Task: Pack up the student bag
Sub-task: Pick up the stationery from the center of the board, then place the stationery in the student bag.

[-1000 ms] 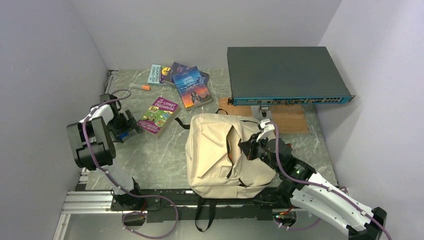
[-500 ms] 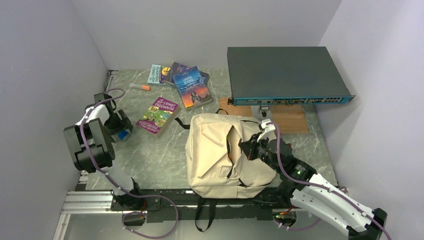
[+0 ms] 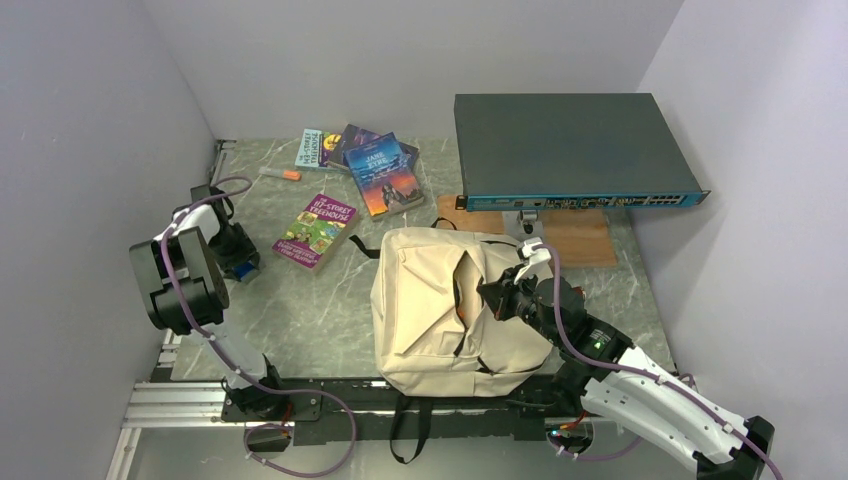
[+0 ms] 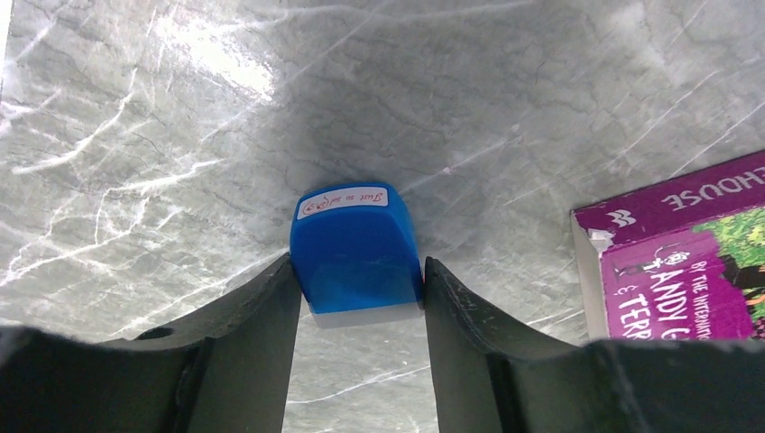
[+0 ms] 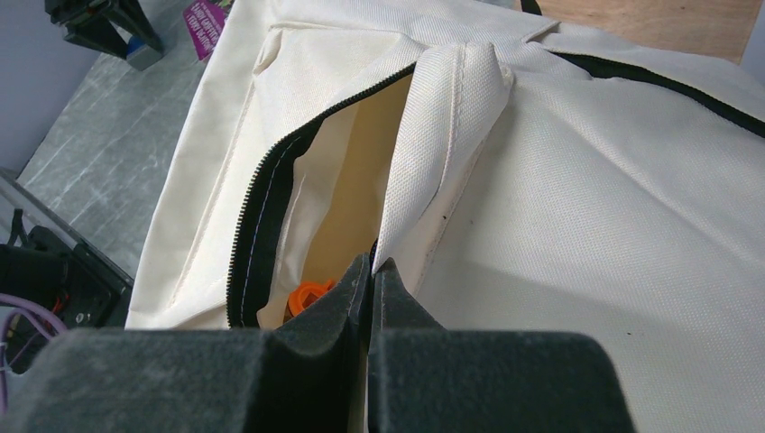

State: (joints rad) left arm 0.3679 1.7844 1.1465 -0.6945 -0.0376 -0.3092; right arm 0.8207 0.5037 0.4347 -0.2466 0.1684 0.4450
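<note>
The student bag (image 3: 425,310) is lying flat on the marble table (image 3: 310,320), near the front and towards the right, its zip gaping. The right gripper (image 5: 372,271) is pinching the cream flap at that opening, jaws pressed together on the fabric, with something orange (image 5: 307,296) showing inside. Over on the left, the left gripper (image 4: 359,271) is straddling a small blue block (image 4: 356,234), both fingers seemingly touching its sides, just beside the purple Treehouse paperback (image 3: 316,230).
</note>
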